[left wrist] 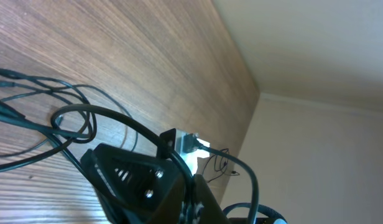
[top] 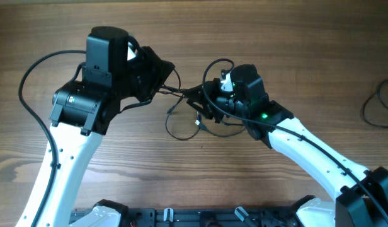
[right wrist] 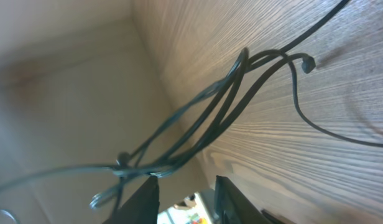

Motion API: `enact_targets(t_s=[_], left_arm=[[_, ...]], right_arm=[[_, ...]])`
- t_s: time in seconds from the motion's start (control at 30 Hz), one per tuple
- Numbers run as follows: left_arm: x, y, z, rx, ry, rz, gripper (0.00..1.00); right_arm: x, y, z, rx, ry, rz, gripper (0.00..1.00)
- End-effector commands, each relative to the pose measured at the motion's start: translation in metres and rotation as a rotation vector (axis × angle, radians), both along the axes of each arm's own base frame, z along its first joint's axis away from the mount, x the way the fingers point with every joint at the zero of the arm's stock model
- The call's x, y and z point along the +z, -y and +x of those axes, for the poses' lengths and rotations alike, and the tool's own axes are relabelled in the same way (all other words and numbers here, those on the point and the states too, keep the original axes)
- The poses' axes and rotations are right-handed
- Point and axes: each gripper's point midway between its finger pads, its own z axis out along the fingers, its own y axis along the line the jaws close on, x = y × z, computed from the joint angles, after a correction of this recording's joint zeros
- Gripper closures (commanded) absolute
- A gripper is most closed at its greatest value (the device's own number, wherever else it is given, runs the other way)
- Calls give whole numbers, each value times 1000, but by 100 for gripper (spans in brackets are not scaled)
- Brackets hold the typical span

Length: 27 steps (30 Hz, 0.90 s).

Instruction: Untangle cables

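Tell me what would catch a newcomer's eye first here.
A tangle of thin black cables lies in the middle of the table, strands stretched between the left gripper and the right gripper, which flank it closely. Another dark cable loop lies alone at the right edge.

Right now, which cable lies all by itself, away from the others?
The loop at the overhead view's far right. It lies alone, while the rest form one tangle between the left arm and right arm.
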Motion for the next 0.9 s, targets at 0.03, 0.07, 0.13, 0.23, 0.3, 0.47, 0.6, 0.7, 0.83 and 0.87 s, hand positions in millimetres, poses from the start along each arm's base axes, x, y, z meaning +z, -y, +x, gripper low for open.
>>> enact_targets(t_s=[0.03, 0.07, 0.13, 0.23, 0.3, 0.47, 0.6, 0.7, 0.83, 0.87], left_arm=[[7, 2, -4, 9, -9, -34, 96], [6, 3, -4, 16, -18, -42, 96], [7, 4, -4, 24, -26, -52, 96], [7, 6, -6, 22, -38, -70, 96], [8, 8, -7, 10, -42, -80, 96], [8, 9, -8, 28, -66, -105, 96], [9, 9, -8, 31, -69, -109, 96], [8, 11, -9, 30, -74, -113, 96], [9, 22, -15, 13, -89, -128, 96], [9, 25, -16, 7, -91, -131, 96]], right_arm=[[1, 4, 10, -108, -74, 21, 71], [0, 5, 11, -122, -87, 25, 71], [0, 6, 12, -140, -99, 28, 71], [-2, 8, 14, -160, -109, 25, 72], [-3, 7, 14, -166, -122, 27, 73], [-4, 3, 11, -159, -130, 29, 76], [-5, -3, 6, -160, -143, 28, 77], [-5, -5, 4, -170, -158, 32, 78], [-6, -7, 3, -178, -169, 33, 83], [-7, -6, 3, -183, -175, 32, 85]])
